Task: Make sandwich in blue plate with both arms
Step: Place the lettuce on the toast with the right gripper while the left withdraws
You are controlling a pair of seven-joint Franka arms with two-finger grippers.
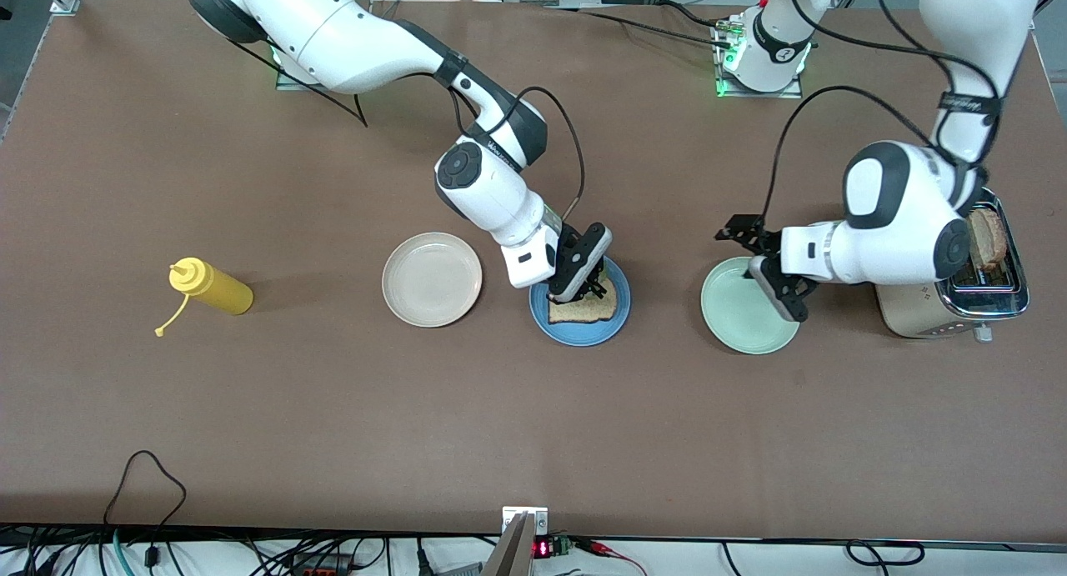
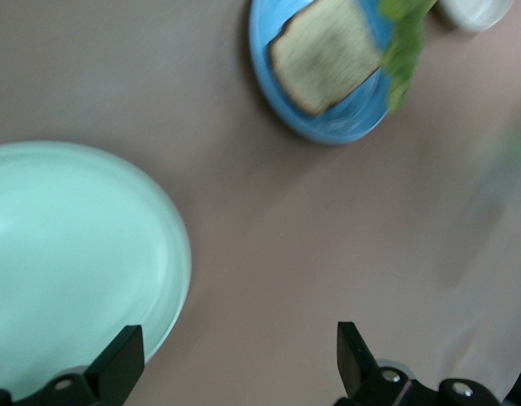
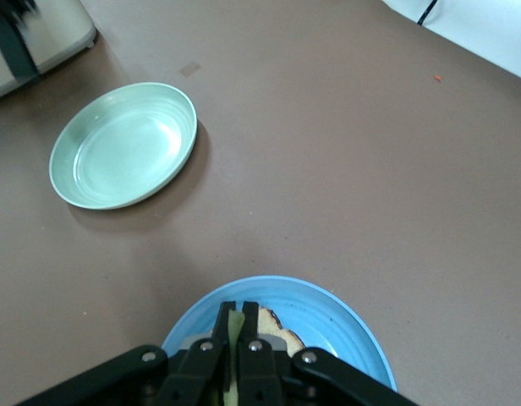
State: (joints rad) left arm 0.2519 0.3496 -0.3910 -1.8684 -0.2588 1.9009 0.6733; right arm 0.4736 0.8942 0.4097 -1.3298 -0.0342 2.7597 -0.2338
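Broad brown tabletop (image 1: pixel 333 409), evenly lit

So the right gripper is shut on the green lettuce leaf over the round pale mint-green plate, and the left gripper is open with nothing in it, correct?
Not quite: the plate is wrong. The right gripper is shut on the green lettuce leaf over the round bright blue plate, which already holds a slice of toasted bread, as the front view shows. The left gripper is open with nothing in it, over the pale mint-green plate.
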